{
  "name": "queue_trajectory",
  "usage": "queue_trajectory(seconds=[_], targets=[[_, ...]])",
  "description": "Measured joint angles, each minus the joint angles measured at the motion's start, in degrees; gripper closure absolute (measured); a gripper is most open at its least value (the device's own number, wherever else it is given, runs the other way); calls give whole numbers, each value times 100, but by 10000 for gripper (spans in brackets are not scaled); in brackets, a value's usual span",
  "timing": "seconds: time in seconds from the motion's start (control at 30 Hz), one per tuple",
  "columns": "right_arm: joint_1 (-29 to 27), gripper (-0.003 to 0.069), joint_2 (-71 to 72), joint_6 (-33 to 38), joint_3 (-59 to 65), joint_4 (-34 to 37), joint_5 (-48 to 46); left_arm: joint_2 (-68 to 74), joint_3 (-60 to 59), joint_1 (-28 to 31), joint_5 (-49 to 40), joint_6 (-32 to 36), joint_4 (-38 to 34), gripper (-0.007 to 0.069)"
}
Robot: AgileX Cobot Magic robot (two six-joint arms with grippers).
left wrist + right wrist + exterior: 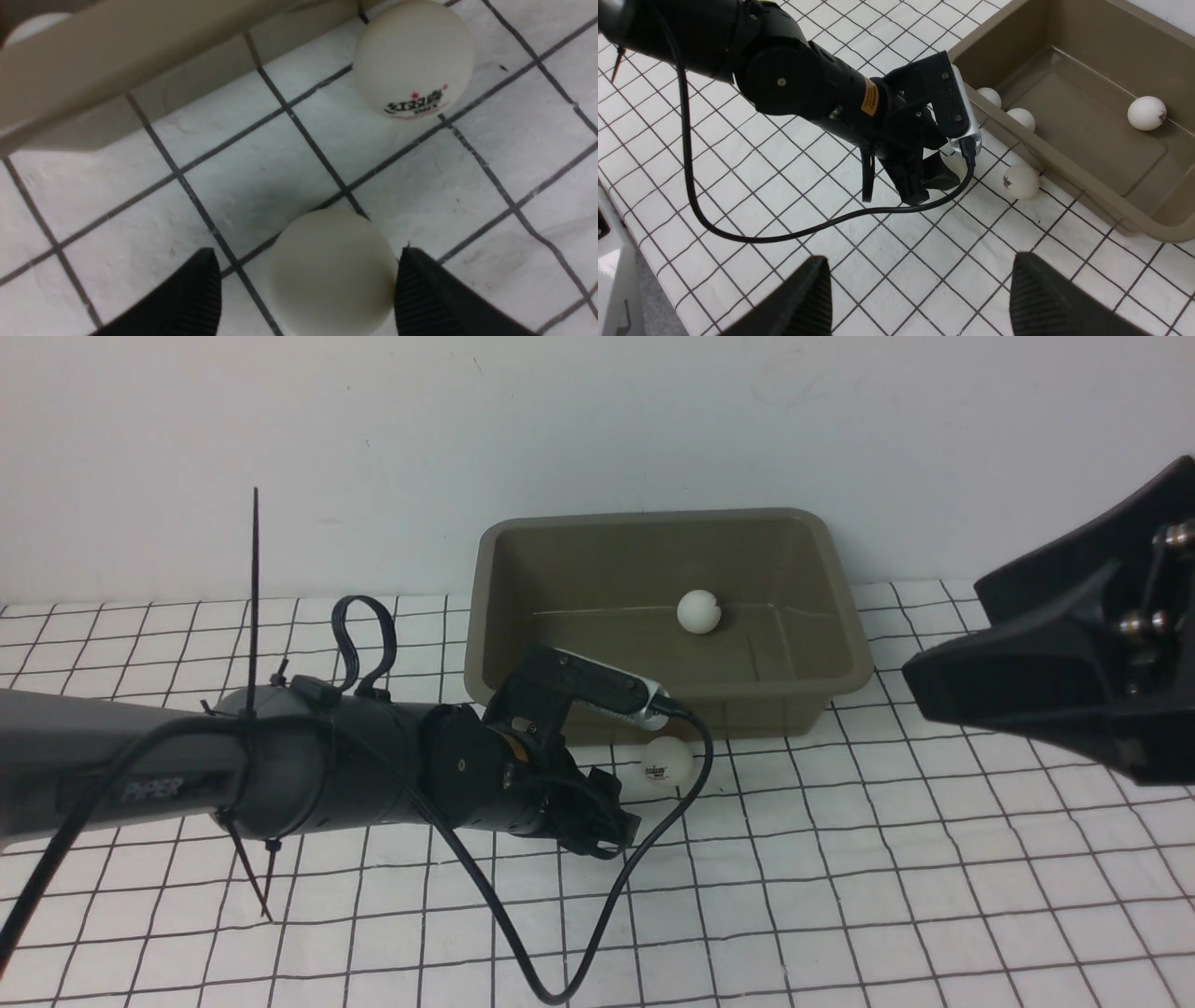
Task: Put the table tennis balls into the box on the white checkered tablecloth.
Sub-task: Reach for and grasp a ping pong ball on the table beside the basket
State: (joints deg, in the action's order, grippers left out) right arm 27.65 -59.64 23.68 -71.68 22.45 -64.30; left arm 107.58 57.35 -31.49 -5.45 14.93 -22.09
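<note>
The olive-brown box (pixel 653 518) stands at the back of the white checkered tablecloth (pixel 887 859). One table tennis ball (pixel 697 611) lies on its floor. Two more balls (pixel 990 95) (pixel 1021 117) rest inside against its near wall. A logo ball (pixel 667 763) sits on the cloth just in front of the box. My left gripper (pixel 308 280) is low over the cloth, open around a plain ball (pixel 331 275); one finger touches it and the other stands off. My right gripper (pixel 917 280) hovers high at the right, open and empty.
The left arm's black cable (pixel 560 943) loops across the cloth in front of the gripper. A wall rises right behind the box. The box's near wall (pixel 117 56) is close to the left gripper.
</note>
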Motion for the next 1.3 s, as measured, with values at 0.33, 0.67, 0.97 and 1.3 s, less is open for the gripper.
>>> queue_trajectory(seconds=[0.33, 0.67, 0.97, 1.3], targets=[[0, 195, 0, 119, 0, 71, 0, 68, 31, 0, 103, 0, -7, 344], [0, 195, 0, 152, 0, 163, 0, 82, 53, 0, 70, 0, -7, 344], [0, 195, 0, 152, 0, 163, 0, -1000, 29, -160, -641, 304, -1, 610], [0, 195, 0, 158, 0, 163, -5, -1795, 29, -128, -746, 743, -1, 626]])
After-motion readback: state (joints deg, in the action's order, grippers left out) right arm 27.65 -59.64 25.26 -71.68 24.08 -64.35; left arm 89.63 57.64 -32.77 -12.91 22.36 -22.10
